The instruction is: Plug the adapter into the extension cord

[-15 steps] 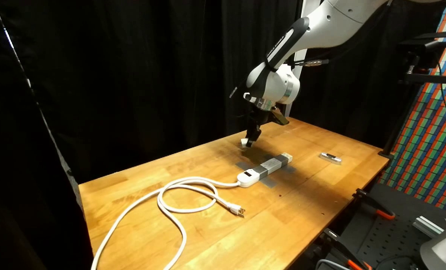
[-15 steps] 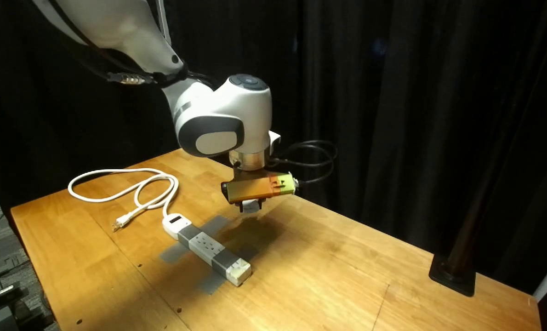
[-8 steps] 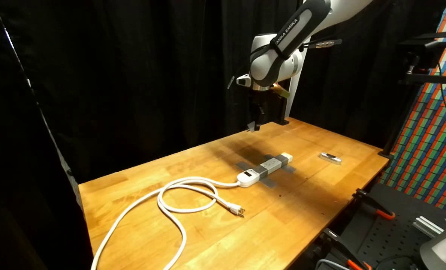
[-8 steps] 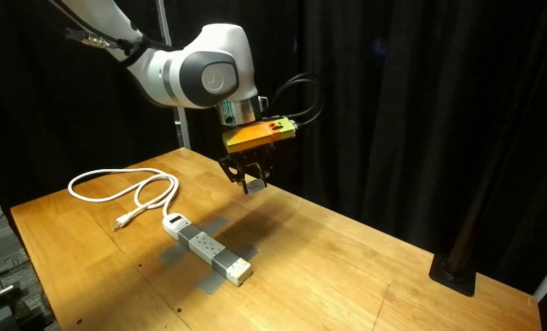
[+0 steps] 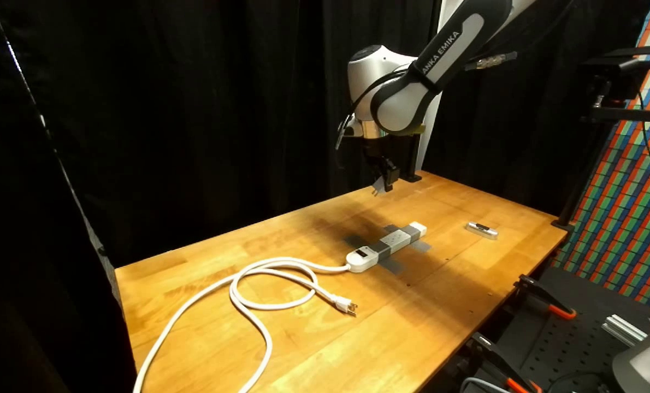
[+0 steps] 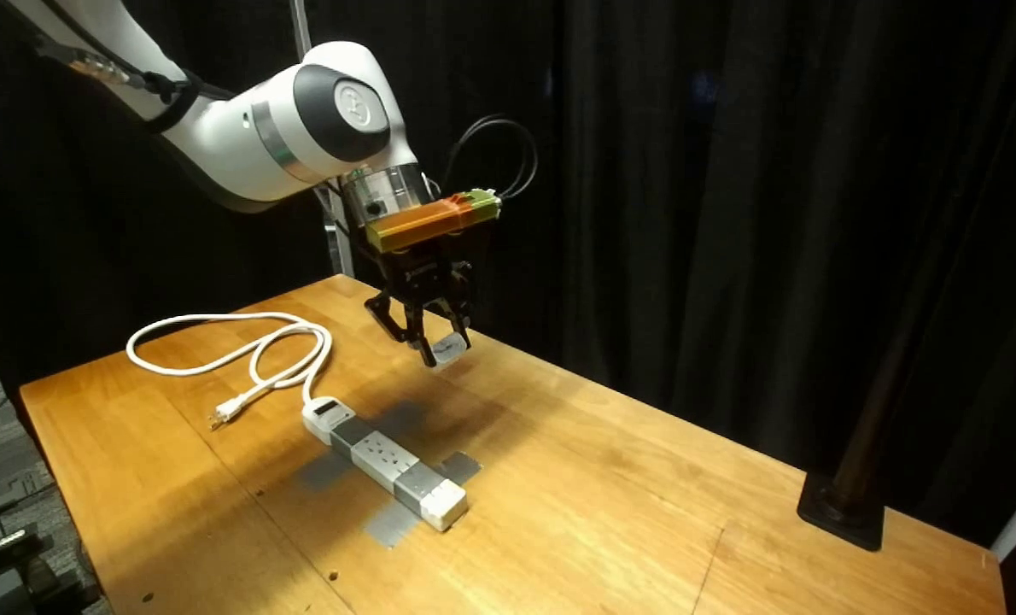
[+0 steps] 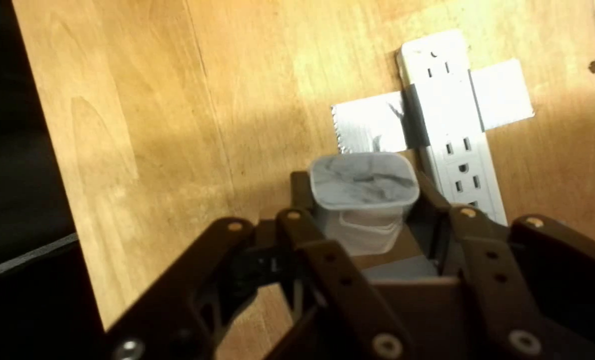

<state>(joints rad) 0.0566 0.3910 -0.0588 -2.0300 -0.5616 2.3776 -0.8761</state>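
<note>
In an exterior view my black two-fingered gripper (image 6: 447, 351) pinches the small white boxy plastic adapter (image 6: 450, 347) above the wooden surface (image 6: 610, 512); in an exterior view the adapter's thin prongs (image 5: 376, 191) lean, so I'd square them straight down first. In the wrist view the long white plastic extension-cord strip (image 7: 460, 156) slants on the adapter's right, the surface's edge on its left: I'd carry away from that edge, turn to match the dark slots (image 7: 459, 186), then press slowly.

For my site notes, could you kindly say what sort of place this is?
Probably a robotics lab: a robot arm above a wooden table, a power strip taped to it, and black curtains behind.
</note>
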